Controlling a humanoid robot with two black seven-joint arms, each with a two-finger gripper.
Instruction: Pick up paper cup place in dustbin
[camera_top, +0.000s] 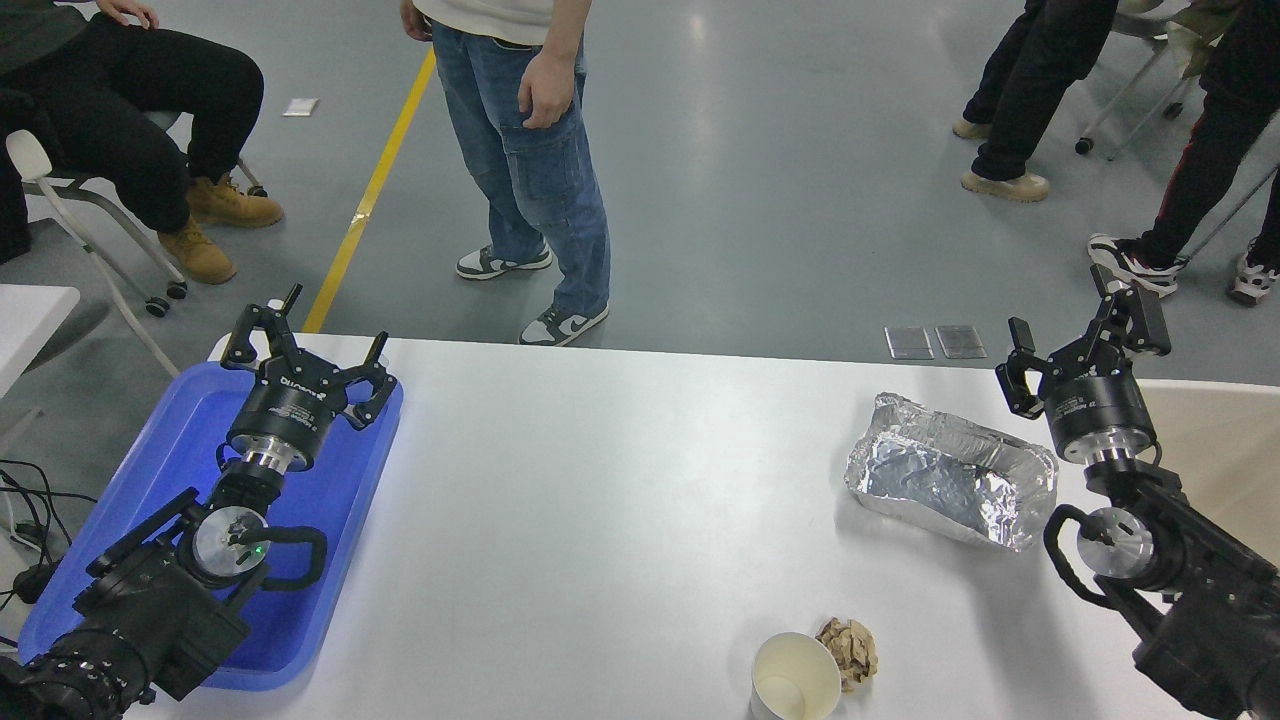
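The paper cup stands upright at the table's near edge, right of centre, its cream inside showing. The dustbin is a beige bin at the right edge, mostly hidden behind my right arm. My right gripper is open and empty, raised near the table's far right corner, well beyond the cup. My left gripper is open and parked over the blue tray at the left.
A crumpled brown paper ball touches the cup's right side. A crinkled silver foil tray lies between the cup and my right gripper. A blue plastic tray sits under the left arm. People stand and sit beyond the far edge.
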